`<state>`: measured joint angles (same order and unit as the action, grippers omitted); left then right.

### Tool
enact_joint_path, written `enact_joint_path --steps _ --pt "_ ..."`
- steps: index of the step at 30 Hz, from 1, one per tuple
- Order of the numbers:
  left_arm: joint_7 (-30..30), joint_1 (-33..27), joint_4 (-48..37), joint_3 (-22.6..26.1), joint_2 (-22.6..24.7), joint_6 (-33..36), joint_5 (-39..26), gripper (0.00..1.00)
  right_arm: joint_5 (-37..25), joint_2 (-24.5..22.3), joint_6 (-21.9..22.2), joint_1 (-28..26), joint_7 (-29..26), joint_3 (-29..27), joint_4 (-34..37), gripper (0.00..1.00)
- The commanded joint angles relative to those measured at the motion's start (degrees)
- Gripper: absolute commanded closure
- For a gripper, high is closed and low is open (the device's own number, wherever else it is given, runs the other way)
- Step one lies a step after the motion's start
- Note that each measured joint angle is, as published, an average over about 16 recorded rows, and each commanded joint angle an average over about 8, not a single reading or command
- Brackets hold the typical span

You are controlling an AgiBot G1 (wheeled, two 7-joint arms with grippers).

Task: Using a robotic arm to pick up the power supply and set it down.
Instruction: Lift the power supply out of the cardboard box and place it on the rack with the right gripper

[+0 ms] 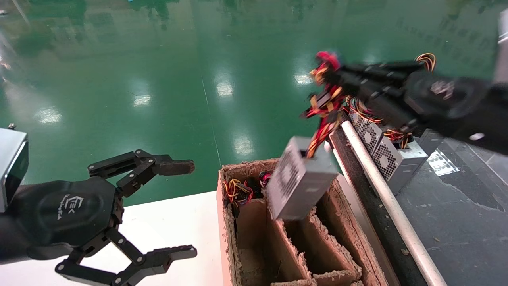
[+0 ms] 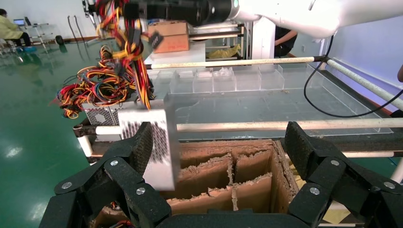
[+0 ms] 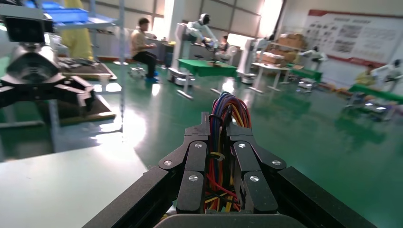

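I see the small grey metal power supply box (image 1: 300,178) hanging tilted in the air above the partitioned brown cardboard box (image 1: 278,238), its perforated face turned toward my left. It dangles by its bundle of red, yellow, orange and black wires (image 1: 323,105), and no finger touches the metal case itself. The right gripper (image 1: 337,77), black with linkage fingers, is closed tight on that bundle (the right wrist view shows the wires pinched between both fingers (image 3: 197,166)). Just beside the carton runs a white tube rail (image 1: 381,186), and behind it sit more grey power supplies (image 1: 391,157) on a dark surface. My left gripper (image 1: 186,210) is held high over the white table (image 1: 174,222) beside the carton, fingers spread wide and holding nothing.
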<state>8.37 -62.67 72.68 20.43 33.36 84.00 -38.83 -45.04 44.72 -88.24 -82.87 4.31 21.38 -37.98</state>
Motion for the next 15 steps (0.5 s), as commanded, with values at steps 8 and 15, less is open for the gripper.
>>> enact_joint_path --steps 8,15 --pt "0.0 0.0 0.0 0.01 0.0 0.0 0.0 0.0 -0.74 -6.33 -0.46 -2.39 0.63 -1.0 2.53 1.0" --pt "-0.01 0.0 0.0 0.01 0.0 0.0 0.01 0.0 -0.56 -10.31 -2.2 -2.9 0.91 -0.58 6.1 1.0"
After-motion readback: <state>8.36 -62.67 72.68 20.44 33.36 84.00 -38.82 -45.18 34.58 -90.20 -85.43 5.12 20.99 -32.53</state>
